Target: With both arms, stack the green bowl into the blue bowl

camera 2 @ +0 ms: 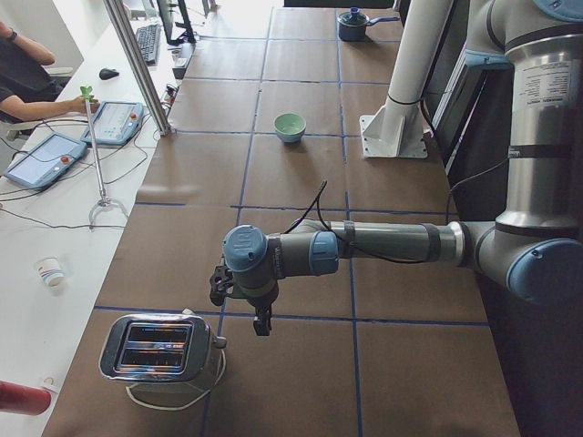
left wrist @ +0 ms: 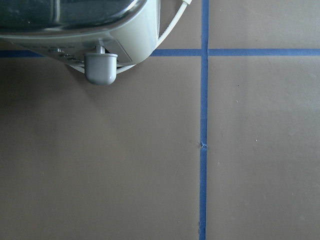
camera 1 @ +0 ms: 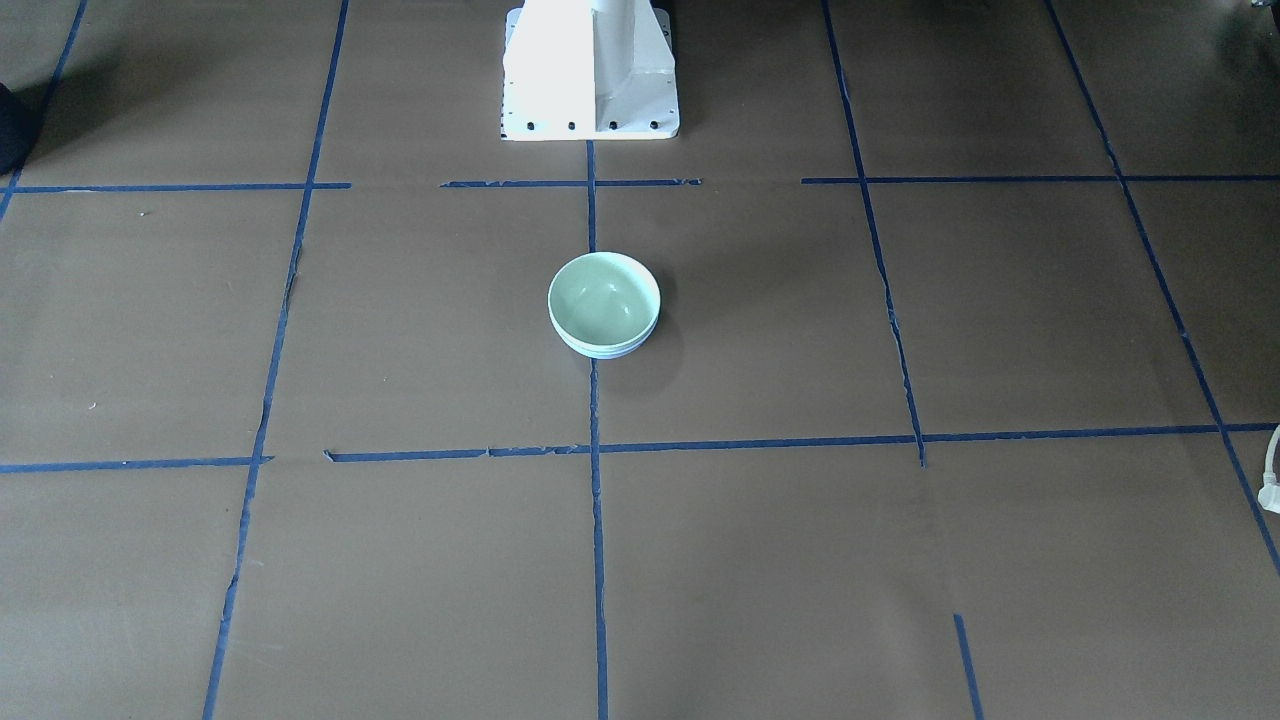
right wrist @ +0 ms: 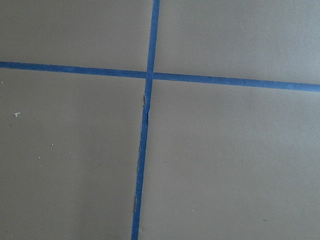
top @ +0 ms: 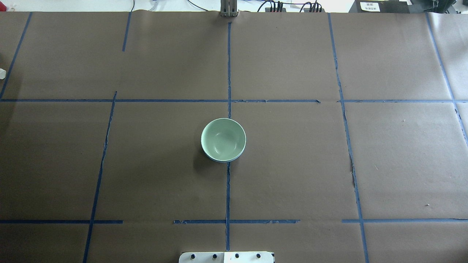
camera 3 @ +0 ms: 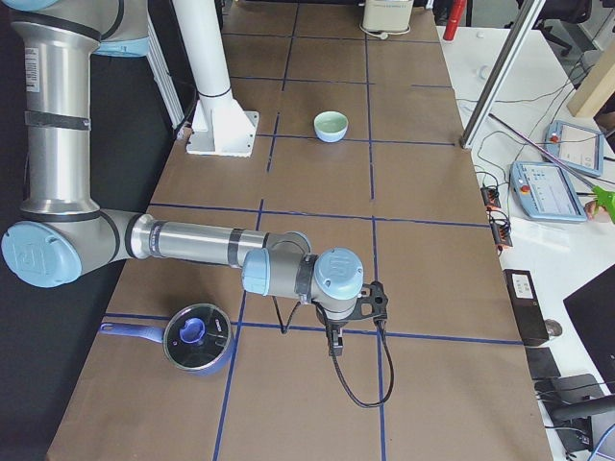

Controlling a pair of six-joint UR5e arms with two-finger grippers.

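The green bowl (top: 223, 138) sits nested inside the blue bowl (top: 219, 160) at the middle of the table. Only a thin blue rim and lower wall (camera 1: 605, 352) show under it. The stack also shows small in the side views (camera 2: 290, 127) (camera 3: 331, 126). My left gripper (camera 2: 261, 323) hangs over the table's end next to a toaster, far from the bowls. My right gripper (camera 3: 334, 344) hangs over the other end beside a pot. Both show only in the side views, so I cannot tell whether they are open or shut. No fingers show in the wrist views.
A silver toaster (camera 2: 159, 350) stands at the left end, and its corner shows in the left wrist view (left wrist: 80, 30). A blue lidded pot (camera 3: 197, 336) lies at the right end. The white pedestal (camera 1: 590, 70) stands behind the bowls. Blue tape lines grid the brown table.
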